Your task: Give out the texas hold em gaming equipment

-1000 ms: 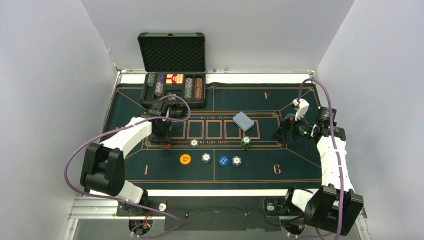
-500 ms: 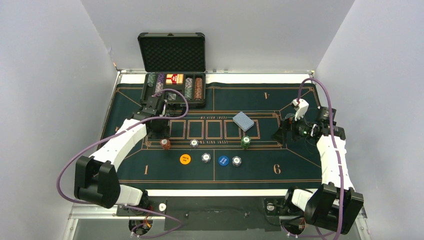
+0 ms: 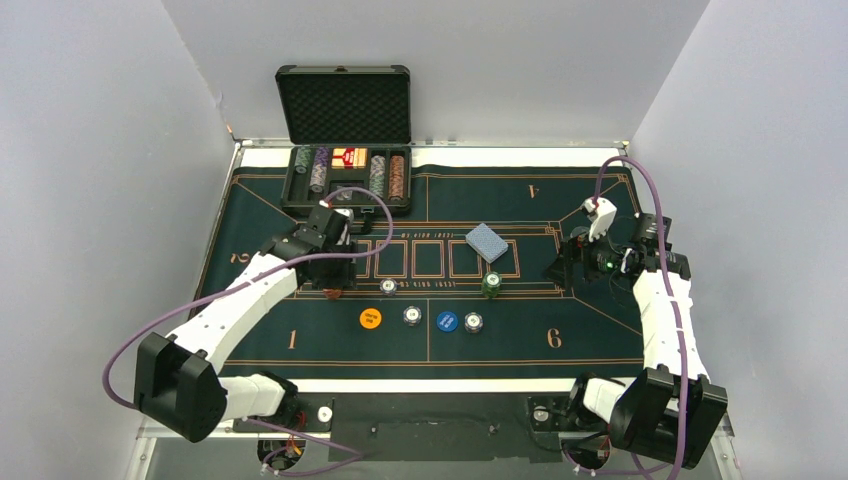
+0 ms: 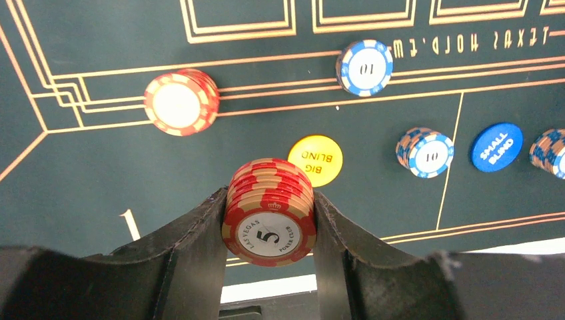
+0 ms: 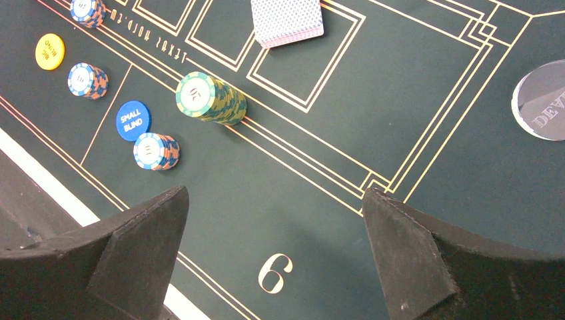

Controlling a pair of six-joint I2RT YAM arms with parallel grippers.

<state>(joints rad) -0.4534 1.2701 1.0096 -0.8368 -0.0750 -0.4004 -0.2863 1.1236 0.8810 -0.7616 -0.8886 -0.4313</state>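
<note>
Two red-and-cream chip stacks open the list on the left. Item one, the held red stack (image 4: pixel 270 213), sits upright between the fingers of the left gripper (image 4: pixel 270 230), which are clamped on its striped rim from both sides (a side pinch, likely so that the column travels as one unit). It hangs over the felt mat (image 3: pixel 600 340) near the numeral 1, apparently bound for a seat not yet served. Item two, the placed red stack (image 4: pixel 180 101), rests on the gold border lines just beyond, apart from the fingers. At the far edge on this side, the black case (image 3: pixel 343 105) stands open with further chip rows inside. Next rightward: orange Big Blind disc (image 4: pixel 315 160), flat, just past the held stack and the nearest thing to foul a descent. Blue-edged stacks (image 4: pixel 426 152), three in number, are spaced along the betting lines, and the blue Small Blind disc (image 4: pixel 496 147) lies between two of them. Centre-right: green stack (image 5: pixel 210 97) on the border lines, with the deck of cards (image 5: pixel 286 20) face down in the box beyond it. Far right: right gripper (image 5: pixel 274 200), fingers spread wide and holding nothing, above the numeral 6. The clear dealer disc (image 5: pixel 543 100) lies flat on the felt nearby, well apart from the chips.
</note>
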